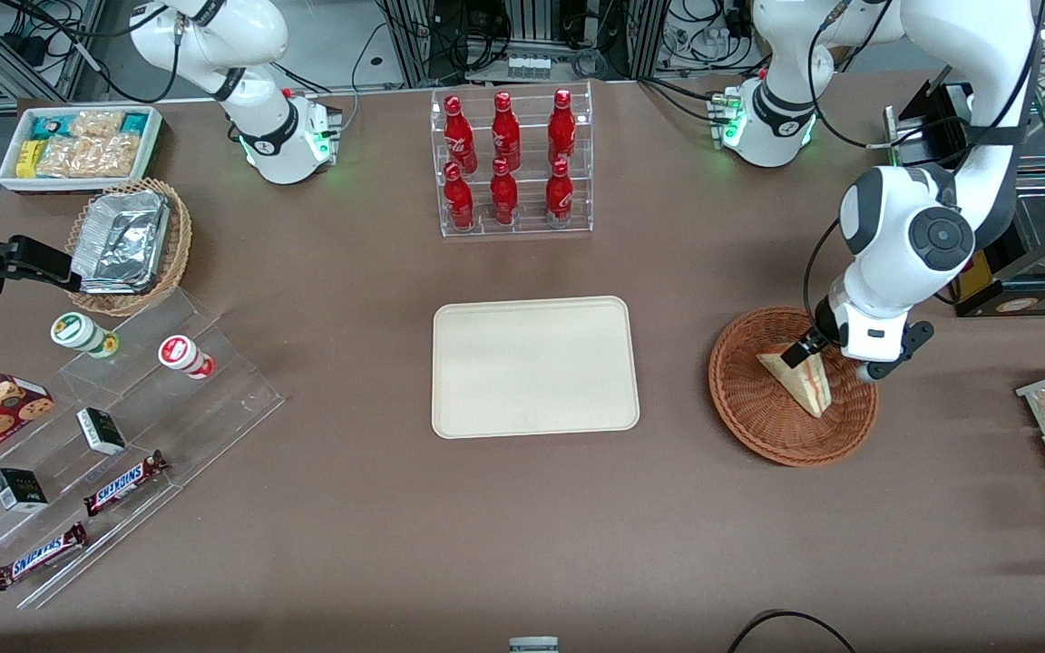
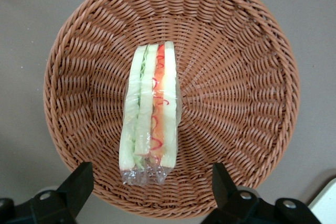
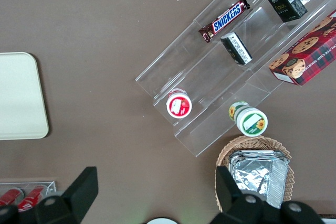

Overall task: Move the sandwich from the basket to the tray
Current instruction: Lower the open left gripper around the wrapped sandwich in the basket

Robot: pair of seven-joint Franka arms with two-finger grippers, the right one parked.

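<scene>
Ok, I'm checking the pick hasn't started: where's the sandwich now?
The sandwich lies inside the reddish-brown basket, toward the working arm's end of the table beside the tray; the open pincer hovers above it.

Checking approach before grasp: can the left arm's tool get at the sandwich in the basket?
Probably yes. The tool hangs open right above the sandwich, which lies alone in the basket with nothing over it.
</scene>
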